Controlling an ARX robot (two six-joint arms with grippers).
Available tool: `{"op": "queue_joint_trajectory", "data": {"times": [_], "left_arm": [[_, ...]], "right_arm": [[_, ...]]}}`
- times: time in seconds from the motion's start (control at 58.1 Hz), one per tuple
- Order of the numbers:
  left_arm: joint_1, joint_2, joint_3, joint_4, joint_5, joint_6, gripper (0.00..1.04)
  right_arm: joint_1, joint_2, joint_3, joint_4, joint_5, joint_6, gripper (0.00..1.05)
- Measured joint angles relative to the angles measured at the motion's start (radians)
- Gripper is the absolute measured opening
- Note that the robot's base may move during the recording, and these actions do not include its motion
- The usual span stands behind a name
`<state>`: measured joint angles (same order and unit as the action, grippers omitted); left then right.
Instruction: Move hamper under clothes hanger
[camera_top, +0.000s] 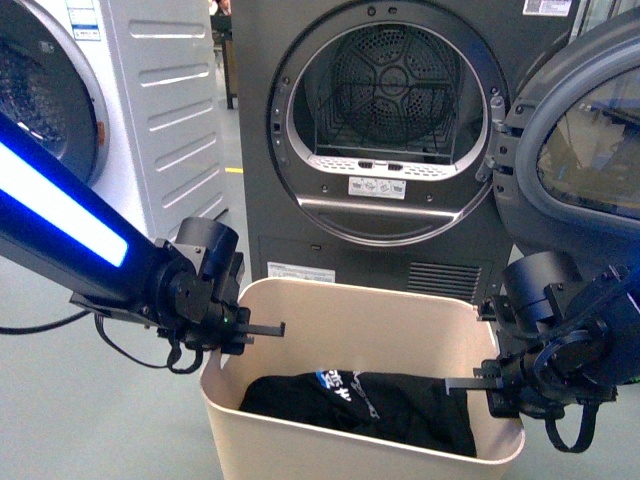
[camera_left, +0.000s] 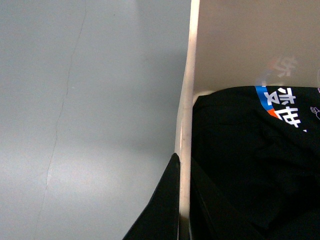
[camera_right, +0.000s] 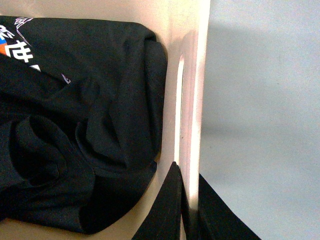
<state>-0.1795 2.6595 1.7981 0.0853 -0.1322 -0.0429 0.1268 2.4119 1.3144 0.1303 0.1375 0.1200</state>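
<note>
Hamper (camera_top: 360, 330) holding black garment (camera_top: 370, 405), before open dryer (camera_top: 390, 120); left end effector (camera_top: 250, 330) clamped on left rim, right end effector (camera_top: 480, 385) clamped on right rim.

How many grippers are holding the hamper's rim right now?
2. The left gripper clamps the hamper at its left wall; the right gripper clamps its right wall.

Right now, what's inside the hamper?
The hamper holds one crumpled black garment with white, blue and orange print. It covers most of the floor, so anything beneath it is hidden.
</note>
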Motion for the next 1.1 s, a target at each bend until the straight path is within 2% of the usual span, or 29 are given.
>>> {"op": "queue_joint_trajectory", "data": {"times": [0.465,0.637,1.102], "left_arm": [[0.000,0.000,-0.001,0.000,0.000,0.000,0.04],[0.036,0.000,-0.004,0.000,-0.018,0.000,0.04],[-0.016,0.000,-0.003,0.002,0.006,0.000,0.04]], "right_arm": [[0.001,0.000,0.000,0.000,0.000,0.000,0.03],[0.034,-0.002,0.000,0.002,-0.035,0.001,0.03],[-0.014,-0.008,-0.001,0.004,0.015,-0.005,0.03]]}}
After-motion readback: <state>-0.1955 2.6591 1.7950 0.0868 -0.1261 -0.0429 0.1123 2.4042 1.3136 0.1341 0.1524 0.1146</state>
